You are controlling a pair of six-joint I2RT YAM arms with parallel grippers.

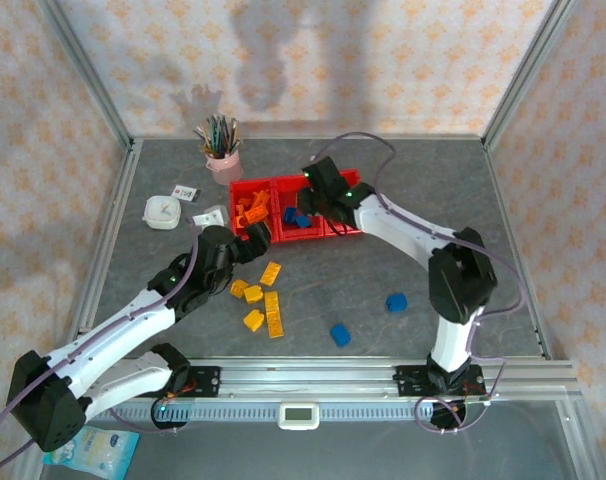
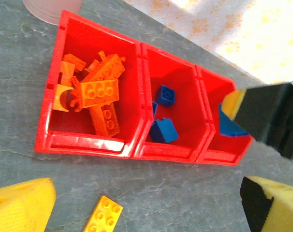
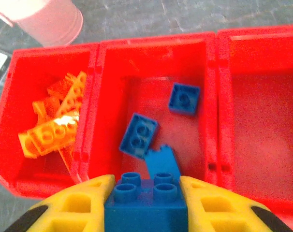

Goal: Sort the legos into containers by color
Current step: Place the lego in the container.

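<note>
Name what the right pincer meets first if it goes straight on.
The right pincer, gripping a blue brick, would likely meet the loose blue bricks in the middle bin; depth is unclear.

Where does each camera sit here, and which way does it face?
Top external: above and behind the bases, looking down at the table; both arms show.
Left wrist: on the left arm, facing down at the containers; open left gripper at the bottom edge.
Right wrist: looking down into the middle bin; right gripper shut on a blue brick.
Shared: both wrist views show the orange bricks in the containers.
</note>
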